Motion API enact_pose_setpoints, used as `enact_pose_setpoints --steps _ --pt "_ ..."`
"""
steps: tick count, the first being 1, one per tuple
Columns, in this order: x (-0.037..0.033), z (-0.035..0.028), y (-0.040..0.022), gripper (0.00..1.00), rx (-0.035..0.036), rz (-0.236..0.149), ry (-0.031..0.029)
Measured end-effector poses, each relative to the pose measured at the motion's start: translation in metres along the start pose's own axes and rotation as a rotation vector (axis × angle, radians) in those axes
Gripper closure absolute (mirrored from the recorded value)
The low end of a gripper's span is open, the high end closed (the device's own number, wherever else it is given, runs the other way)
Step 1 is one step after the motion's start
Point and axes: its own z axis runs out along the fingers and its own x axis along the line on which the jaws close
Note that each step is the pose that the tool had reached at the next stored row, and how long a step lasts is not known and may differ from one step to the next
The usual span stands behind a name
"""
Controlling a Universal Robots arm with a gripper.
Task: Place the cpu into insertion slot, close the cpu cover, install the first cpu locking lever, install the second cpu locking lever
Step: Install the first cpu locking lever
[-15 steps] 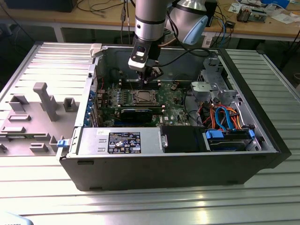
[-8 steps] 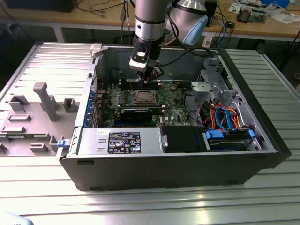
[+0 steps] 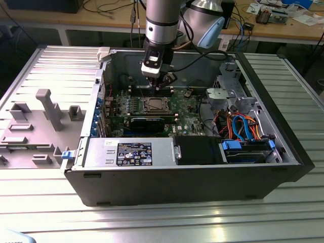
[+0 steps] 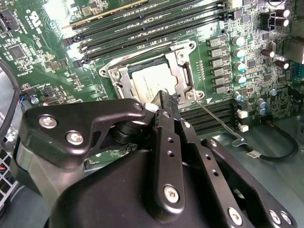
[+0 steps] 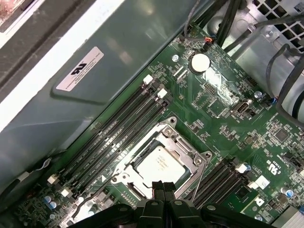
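The gripper (image 5: pixel 164 188) hangs just above the socket edge with its fingers pressed together, nothing between them. Beneath it, the cpu (image 5: pixel 159 166) lies seated in the insertion slot (image 4: pixel 186 47), and the cpu cover (image 5: pixel 183 146) frames it, lying down. Beyond run the black memory slots (image 5: pixel 114 135) and the case wall (image 5: pixel 118 61).

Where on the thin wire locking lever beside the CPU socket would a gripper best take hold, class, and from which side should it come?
Judging by its shape, grip the locking lever at its bent free end, which juts out past the cpu cover over bare board. Coming from above, fingers astride the wire, looks best: the rod slants up and away from the socket, with memory slots close beside it. The gripper hovers at the socket's edge.
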Motion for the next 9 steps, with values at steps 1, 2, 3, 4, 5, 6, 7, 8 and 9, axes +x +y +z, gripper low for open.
enact_pose_setpoints --steps 1,2,3,4,5,6,7,8,9 --pt "0.0000 0.0000 0.0000 0.89 0.0000 -0.004 -0.0001" --pt "0.0000 0.0000 0.0000 0.89 0.0001 -0.014 -0.0004" --pt "0.0000 0.0000 0.0000 0.89 0.0003 -0.024 -0.0006" --pt "0.0000 0.0000 0.0000 0.89 0.0003 -0.028 -0.0007" --pt "0.0000 0.0000 0.0000 0.89 0.0003 -0.034 -0.0008" --pt "0.0000 0.0000 0.0000 0.89 0.0004 -0.040 -0.0010" --pt "0.0000 0.0000 0.0000 0.89 0.0004 -0.044 -0.0011" --pt "0.0000 0.0000 0.0000 0.89 0.0004 -0.049 -0.0012" --pt "0.0000 0.0000 0.0000 0.89 0.0005 -0.056 -0.0013"
